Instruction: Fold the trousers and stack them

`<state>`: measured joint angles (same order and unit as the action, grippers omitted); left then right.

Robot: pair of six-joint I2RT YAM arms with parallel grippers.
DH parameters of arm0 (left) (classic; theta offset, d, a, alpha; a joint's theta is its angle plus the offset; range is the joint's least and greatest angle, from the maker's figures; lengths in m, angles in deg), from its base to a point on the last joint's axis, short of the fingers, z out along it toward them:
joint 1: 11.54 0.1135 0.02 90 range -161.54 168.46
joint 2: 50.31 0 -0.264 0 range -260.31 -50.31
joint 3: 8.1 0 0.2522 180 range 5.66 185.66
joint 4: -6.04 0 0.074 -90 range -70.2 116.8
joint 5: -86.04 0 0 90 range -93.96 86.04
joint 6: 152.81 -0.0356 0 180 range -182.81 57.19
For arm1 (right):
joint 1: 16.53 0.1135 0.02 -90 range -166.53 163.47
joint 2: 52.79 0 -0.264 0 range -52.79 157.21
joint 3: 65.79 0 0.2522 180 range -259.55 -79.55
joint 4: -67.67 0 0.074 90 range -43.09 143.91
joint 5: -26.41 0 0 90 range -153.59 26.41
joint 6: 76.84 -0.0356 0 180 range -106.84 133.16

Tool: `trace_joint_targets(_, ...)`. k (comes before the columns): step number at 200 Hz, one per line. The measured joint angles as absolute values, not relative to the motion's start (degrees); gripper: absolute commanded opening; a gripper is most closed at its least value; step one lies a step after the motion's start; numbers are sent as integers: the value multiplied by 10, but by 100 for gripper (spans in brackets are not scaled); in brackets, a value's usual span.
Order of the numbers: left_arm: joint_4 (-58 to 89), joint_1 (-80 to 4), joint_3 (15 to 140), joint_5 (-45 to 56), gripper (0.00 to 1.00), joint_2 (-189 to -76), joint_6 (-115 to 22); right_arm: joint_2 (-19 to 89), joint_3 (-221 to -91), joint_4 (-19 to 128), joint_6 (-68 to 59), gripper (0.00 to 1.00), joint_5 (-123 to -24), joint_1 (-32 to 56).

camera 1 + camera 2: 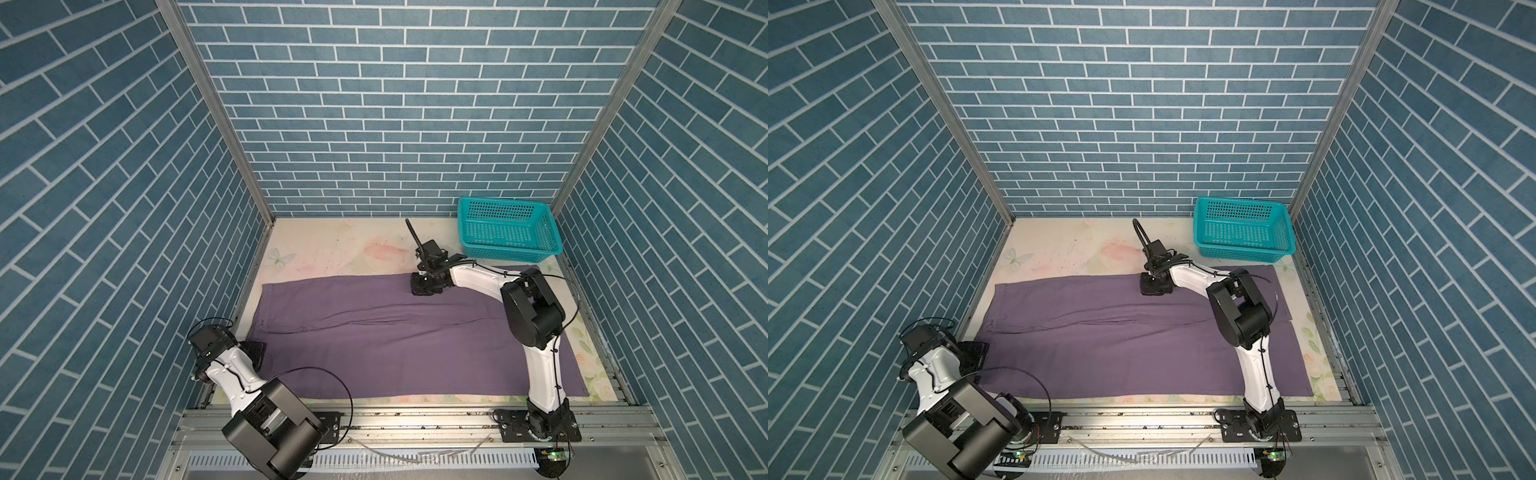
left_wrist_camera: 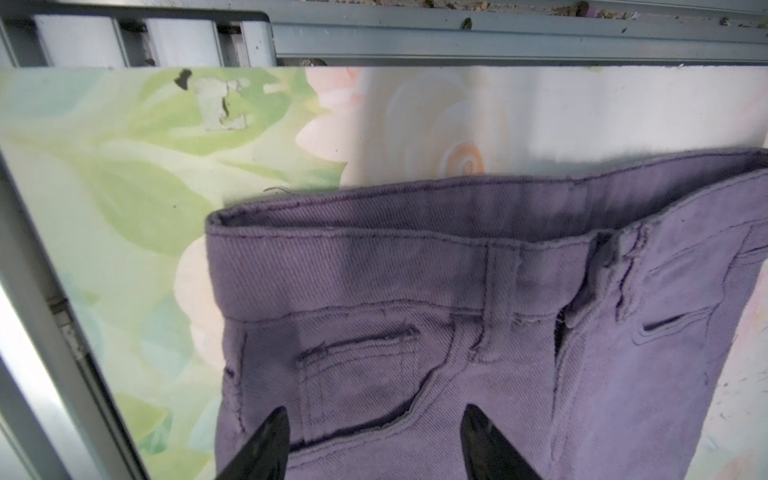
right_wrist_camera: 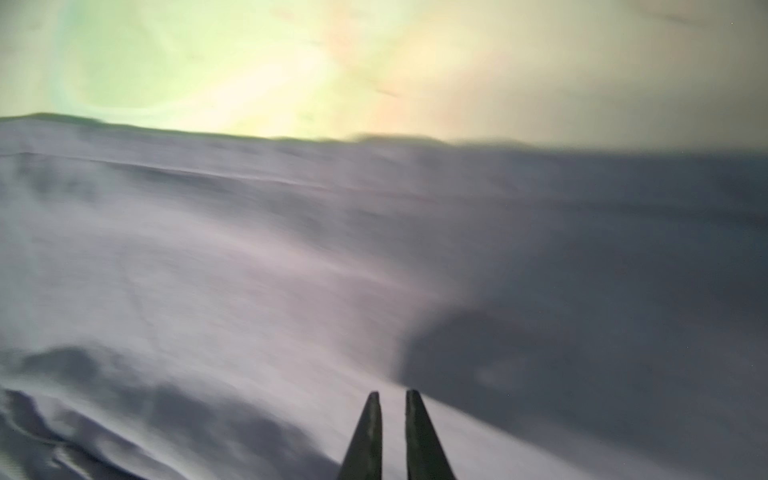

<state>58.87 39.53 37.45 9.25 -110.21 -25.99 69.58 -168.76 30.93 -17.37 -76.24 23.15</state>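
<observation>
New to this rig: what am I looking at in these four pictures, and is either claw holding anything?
Two robot arms with two-fingered claws share a table. Two pictures look down from overhead, side by side. The other two come from a camera on each arm's wrist. Purple trousers lie spread flat, with a teal basket at the far right corner. The left gripper hovers open over the waistband end. The right gripper, at the trousers' far edge, is barely open. Its blurred view shows no cloth between the fingers.
</observation>
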Motion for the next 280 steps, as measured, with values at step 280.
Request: trace_joint_targets(280, 598, 325, 374, 61, 69, -1068, -253, 772, -1898, 214, -163, 25, -761, 184)
